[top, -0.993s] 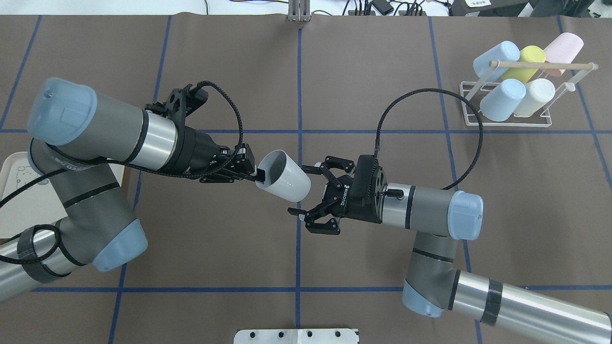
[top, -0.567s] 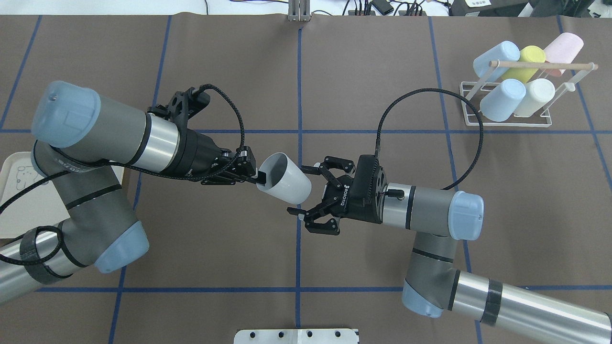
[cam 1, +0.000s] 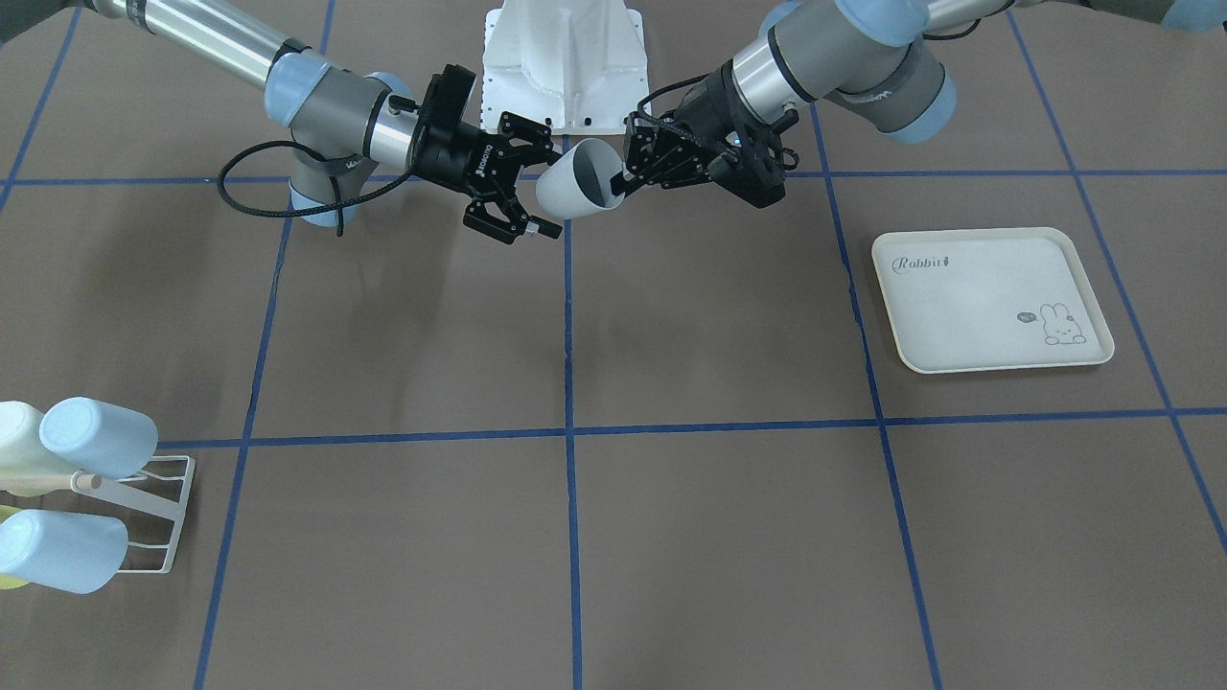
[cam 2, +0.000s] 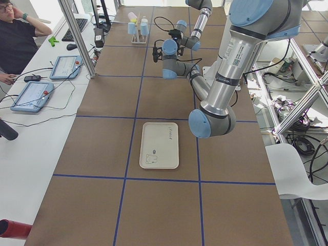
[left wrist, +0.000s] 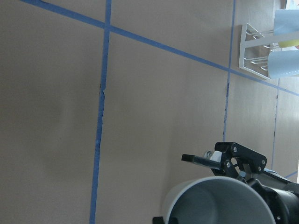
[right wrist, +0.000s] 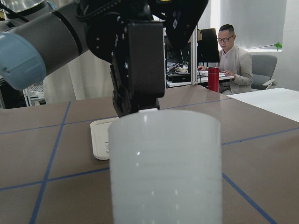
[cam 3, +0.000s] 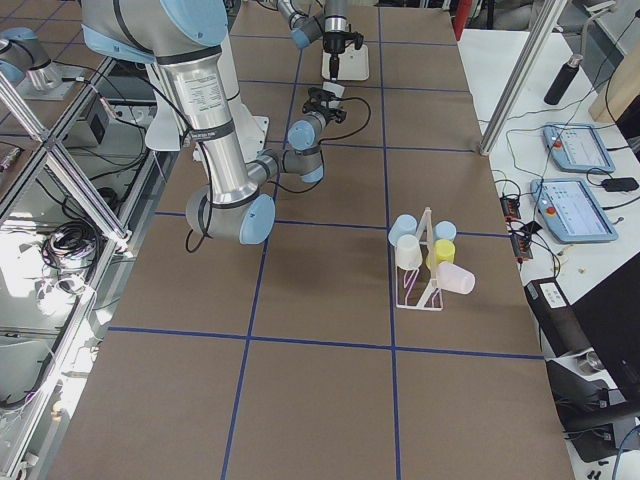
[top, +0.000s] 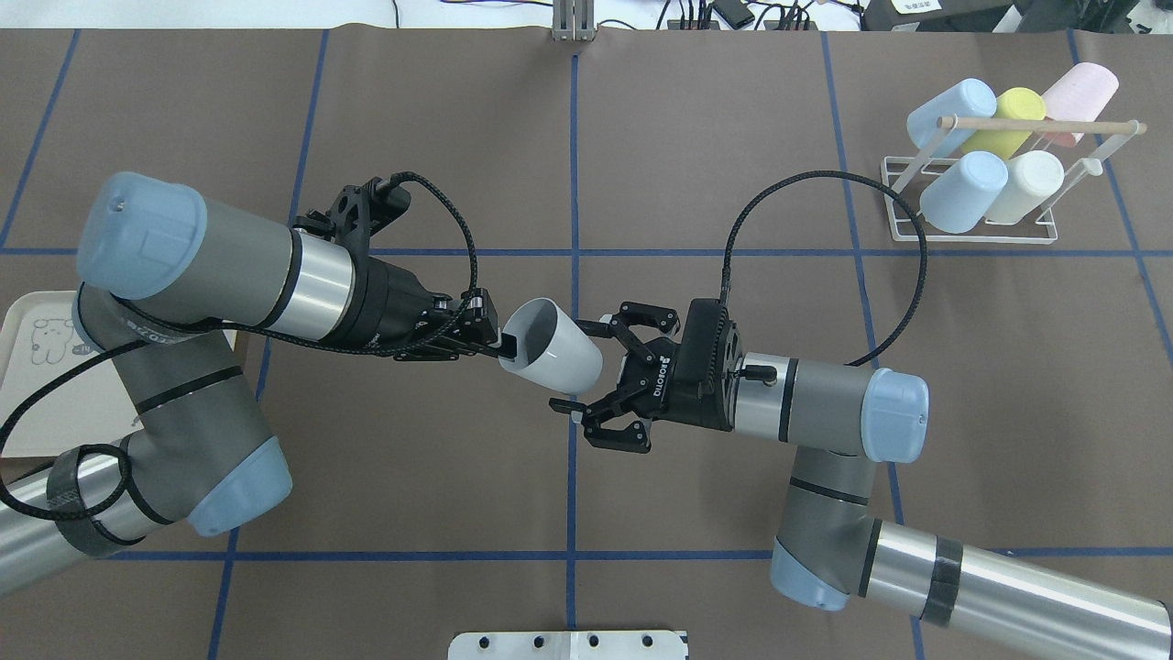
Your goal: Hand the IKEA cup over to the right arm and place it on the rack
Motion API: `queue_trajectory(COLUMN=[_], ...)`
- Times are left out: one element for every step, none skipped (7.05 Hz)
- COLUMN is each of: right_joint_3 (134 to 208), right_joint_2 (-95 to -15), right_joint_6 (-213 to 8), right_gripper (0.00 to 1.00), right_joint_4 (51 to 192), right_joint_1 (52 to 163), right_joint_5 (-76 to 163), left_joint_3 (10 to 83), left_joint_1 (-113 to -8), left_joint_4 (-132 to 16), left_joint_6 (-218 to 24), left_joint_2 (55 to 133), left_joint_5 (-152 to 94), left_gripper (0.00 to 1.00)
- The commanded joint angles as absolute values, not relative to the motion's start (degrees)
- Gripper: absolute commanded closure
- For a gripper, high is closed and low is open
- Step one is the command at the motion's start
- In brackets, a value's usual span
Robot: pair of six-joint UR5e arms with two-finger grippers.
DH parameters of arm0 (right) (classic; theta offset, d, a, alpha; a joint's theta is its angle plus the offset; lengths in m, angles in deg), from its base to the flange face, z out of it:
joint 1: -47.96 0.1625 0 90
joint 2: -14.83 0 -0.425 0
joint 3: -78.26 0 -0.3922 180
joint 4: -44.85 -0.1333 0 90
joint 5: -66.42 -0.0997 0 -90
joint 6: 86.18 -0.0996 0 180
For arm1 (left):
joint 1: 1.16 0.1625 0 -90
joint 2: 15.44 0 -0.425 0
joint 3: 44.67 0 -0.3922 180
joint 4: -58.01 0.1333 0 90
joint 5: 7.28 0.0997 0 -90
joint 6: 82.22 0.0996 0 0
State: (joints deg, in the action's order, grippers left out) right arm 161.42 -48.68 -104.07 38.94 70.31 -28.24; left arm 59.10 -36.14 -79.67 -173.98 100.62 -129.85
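Note:
The white IKEA cup [top: 554,356] hangs on its side above the table's middle, with my left gripper [top: 504,346] shut on its rim, one finger inside the mouth. The cup's closed base points at my right gripper [top: 584,364], which is open, its fingers spread on either side of that base without touching it. In the front-facing view the cup [cam 1: 575,182] sits between the left gripper [cam 1: 623,177] and the right gripper [cam 1: 548,190]. The cup fills the lower middle of the right wrist view. The white wire rack [top: 971,234] stands at the far right.
Blue, yellow, pink and cream cups [top: 962,188] sit on the rack's prongs under its wooden rod [top: 1040,124]. A cream rabbit-print tray [cam 1: 959,316] lies on my left side. A seated person [right wrist: 233,60] and a red bottle [right wrist: 214,78] are beyond the table.
My left arm has carried the cup a little to the right, closer into the right gripper's spread fingers. The right gripper has barely moved and stays open.

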Motion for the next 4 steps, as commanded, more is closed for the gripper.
queue_trajectory(right_joint_3=[161.41, 161.41, 161.41, 161.41], right_joint_2=[-48.72, -48.72, -48.72, -48.72], right_joint_6=[-104.11, -104.11, -104.11, -104.19], right_gripper=[0.10, 0.18, 0.26, 0.32], right_joint_4=[38.78, 38.78, 38.78, 38.78], right_joint_1=[70.29, 70.20, 70.20, 70.20], right_joint_5=[-28.24, -28.24, -28.24, -28.24], left_joint_3=[59.13, 59.13, 59.13, 59.13], left_joint_1=[-35.88, -35.79, -35.79, -35.79], left_joint_4=[-79.71, -79.71, -79.71, -79.71], left_joint_6=[-173.98, -173.98, -173.98, -173.98], left_joint_2=[100.66, 100.66, 100.58, 100.58], left_joint_5=[-129.36, -129.36, -129.36, -129.36], left_gripper=[1.00, 1.00, 1.00, 1.00])
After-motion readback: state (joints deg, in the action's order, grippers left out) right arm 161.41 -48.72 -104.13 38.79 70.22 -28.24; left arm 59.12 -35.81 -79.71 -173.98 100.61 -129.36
